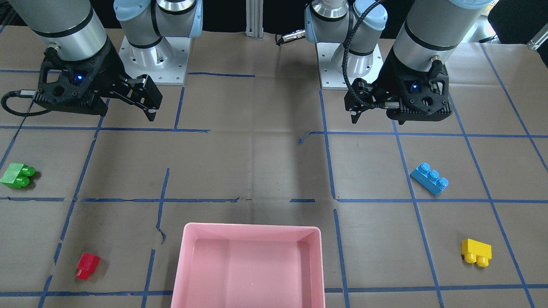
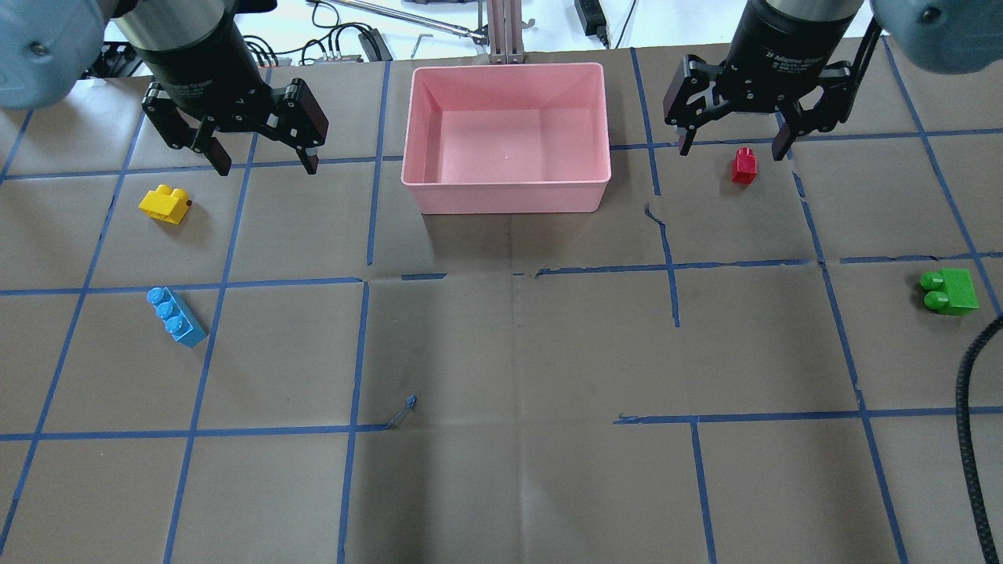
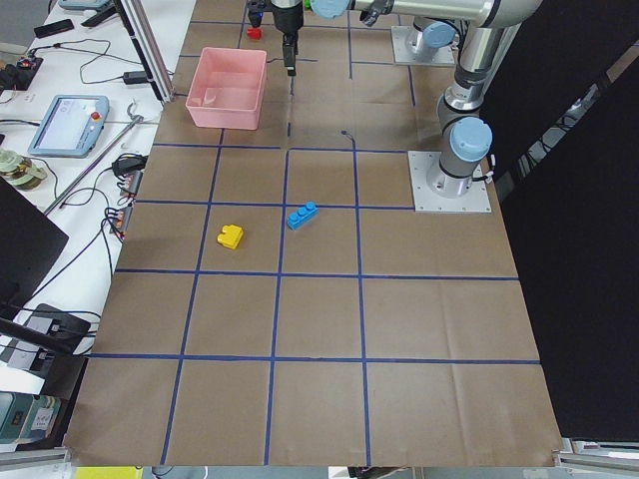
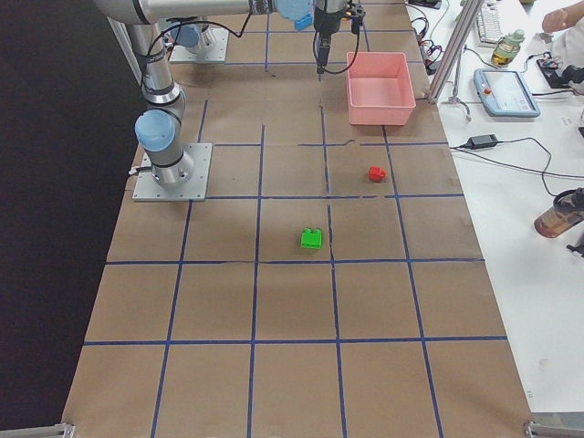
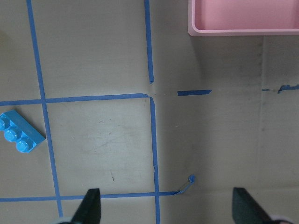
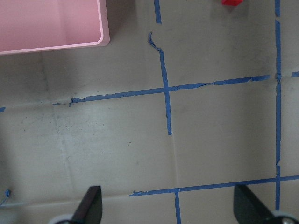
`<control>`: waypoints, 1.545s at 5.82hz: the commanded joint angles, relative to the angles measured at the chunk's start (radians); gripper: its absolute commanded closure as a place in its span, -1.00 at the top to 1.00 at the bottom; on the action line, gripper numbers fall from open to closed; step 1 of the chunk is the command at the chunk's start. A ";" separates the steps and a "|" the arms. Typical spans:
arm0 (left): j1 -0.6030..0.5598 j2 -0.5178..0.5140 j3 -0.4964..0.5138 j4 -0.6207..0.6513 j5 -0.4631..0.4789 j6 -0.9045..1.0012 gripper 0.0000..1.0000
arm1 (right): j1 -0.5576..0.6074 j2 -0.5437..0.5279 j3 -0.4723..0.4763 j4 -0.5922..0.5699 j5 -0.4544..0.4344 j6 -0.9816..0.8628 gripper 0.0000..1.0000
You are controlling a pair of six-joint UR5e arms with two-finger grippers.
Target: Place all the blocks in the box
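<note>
Box point(image 2: 505, 197), shallow, pink, round-cornered

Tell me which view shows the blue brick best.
Exterior front-facing: the blue brick is large, sharp, all three studs clear. Overhead shows it slightly smaller; left wrist, against the frame's left edge; exterior left, tiny. Exterior right and right wrist miss it.

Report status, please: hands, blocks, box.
Left hand open, right hand open, both empty. Green block, blue block, yellow block, red block on table, outside box. Box empty. Nothing seen in the way.
</note>
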 commanded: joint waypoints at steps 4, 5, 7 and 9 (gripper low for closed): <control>0.409 -0.103 -0.156 0.136 0.007 0.169 0.91 | 0.000 0.000 0.002 0.001 0.002 0.000 0.99; 0.440 -0.116 -0.236 0.270 0.008 0.171 0.85 | -0.005 0.009 0.002 -0.002 -0.004 -0.009 0.99; 0.459 -0.155 -0.397 0.519 0.083 0.207 0.78 | -0.107 0.014 0.002 -0.008 -0.015 -0.192 0.99; 0.471 -0.212 -0.479 0.680 0.082 0.209 0.73 | -0.303 0.015 0.002 -0.009 -0.018 -0.456 0.99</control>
